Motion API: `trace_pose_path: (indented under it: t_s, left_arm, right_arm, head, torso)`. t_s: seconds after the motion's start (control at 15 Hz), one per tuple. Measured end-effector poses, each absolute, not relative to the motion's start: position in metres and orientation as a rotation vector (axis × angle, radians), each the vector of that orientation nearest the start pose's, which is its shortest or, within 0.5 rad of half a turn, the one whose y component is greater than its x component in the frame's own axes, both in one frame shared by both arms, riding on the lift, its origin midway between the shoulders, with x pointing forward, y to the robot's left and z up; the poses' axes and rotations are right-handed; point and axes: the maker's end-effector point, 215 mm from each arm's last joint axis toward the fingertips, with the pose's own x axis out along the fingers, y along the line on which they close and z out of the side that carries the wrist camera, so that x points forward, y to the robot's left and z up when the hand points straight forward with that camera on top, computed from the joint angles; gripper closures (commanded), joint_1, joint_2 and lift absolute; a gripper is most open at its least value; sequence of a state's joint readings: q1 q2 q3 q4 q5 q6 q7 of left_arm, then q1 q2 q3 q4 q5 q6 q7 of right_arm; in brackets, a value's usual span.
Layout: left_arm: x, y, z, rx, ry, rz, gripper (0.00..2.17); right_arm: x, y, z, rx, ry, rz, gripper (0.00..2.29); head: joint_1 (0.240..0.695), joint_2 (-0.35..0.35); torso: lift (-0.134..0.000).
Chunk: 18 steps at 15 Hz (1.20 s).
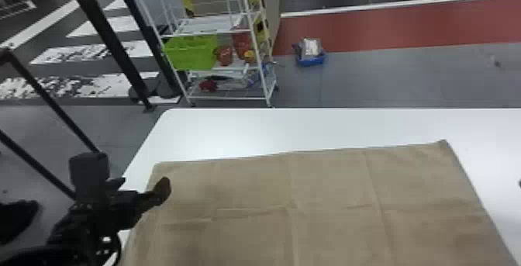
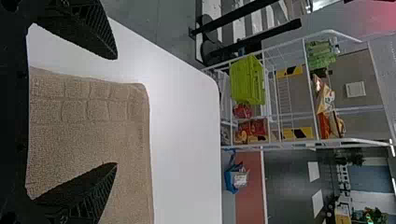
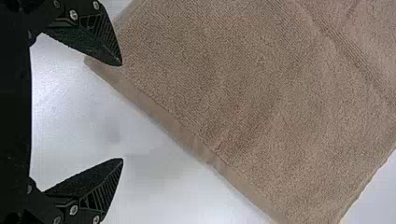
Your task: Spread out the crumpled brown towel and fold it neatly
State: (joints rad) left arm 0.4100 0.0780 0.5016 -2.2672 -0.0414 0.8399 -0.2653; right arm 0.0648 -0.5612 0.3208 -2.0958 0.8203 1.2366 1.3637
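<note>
Because the bottom edge of the head view cuts across it, the brown towel shows its near side only in part; what is visible lies flat and creased on the white table, its middle toward 5 o'clock, with far corners near 8 and 3 o'clock. The table too runs out of the frame on the right.

At 8 o'clock the left gripper hangs by the towel's left side, its arm covering part of that edge. Its fingers are spread wide, as the left wrist view makes plain; whether either touches the cloth, I cannot tell.

The right gripper also has its fingers well parted. One fingertip overlaps the towel's border close to a corner, hiding a bit of it; contact is unclear.

Between 3 and 4 o'clock, a dark speck at the head view's edge is too clipped to identify. Toward 11 o'clock stands a white rack, its top cut off, holding a green crate.
</note>
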Motion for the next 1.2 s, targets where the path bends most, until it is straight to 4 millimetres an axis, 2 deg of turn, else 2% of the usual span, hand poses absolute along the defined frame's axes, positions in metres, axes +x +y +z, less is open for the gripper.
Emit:
trace_pose_path:
  t_s: [0.2,0.47,0.8,1.0,1.2]
  left_arm:
    - [0.389,0.474,-0.381,0.108,0.54,0.266,0.07]
    - [0.389,0.473,-0.38,0.102,0.537,0.265,0.07]
    - [0.389,0.473,-0.379,0.102,0.534,0.265,0.07]
    - [0.39,0.473,-0.378,0.103,0.531,0.265,0.07]
    - [0.39,0.473,-0.378,0.104,0.53,0.264,0.07]
  right_arm:
    - [0.368,-0.288,-0.452,-0.643,1.163,0.676,0.16]
    - [0.369,-0.296,-0.444,-0.621,1.149,0.663,0.17]
    - [0.363,-0.28,-0.448,-0.553,1.147,0.702,0.2]
    - [0.361,-0.269,-0.453,-0.53,1.15,0.725,0.38]
    - [0.356,-0.264,-0.46,-0.524,1.167,0.739,0.46]
  head:
    - [0.695,0.275]
    - [0.695,0.263]
    - [0.695,0.282]
    - [0.695,0.299]
    - [0.695,0.311]
  torso:
    - [-0.122]
    - [-0.122]
    - [-0.122]
    - [-0.122]
    - [-0.122]
